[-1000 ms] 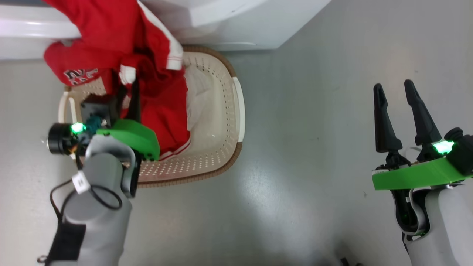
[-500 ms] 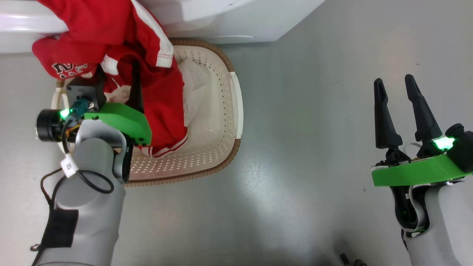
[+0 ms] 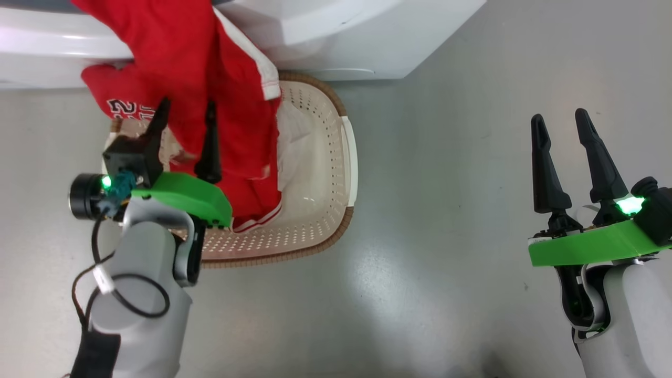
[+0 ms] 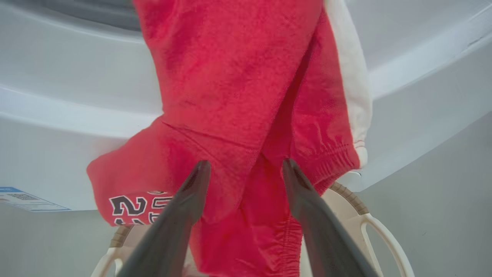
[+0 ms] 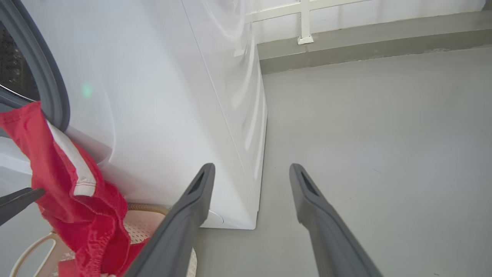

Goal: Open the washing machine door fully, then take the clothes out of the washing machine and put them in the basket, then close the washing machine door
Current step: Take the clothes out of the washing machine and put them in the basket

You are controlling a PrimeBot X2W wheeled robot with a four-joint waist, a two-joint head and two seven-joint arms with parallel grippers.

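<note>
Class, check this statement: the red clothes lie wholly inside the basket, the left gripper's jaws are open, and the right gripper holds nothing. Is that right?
Not quite: the clothes hang from the washing machine down into the basket, as the right wrist view shows. The rest stands.

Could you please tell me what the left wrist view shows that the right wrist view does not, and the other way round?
Left wrist, not right wrist: the lettering on the clothes and a blue label on the washing machine. Right wrist, not left wrist: the machine's side panel and the wall's foot. Both: the clothes draped from the machine's opening down into the basket.
</note>
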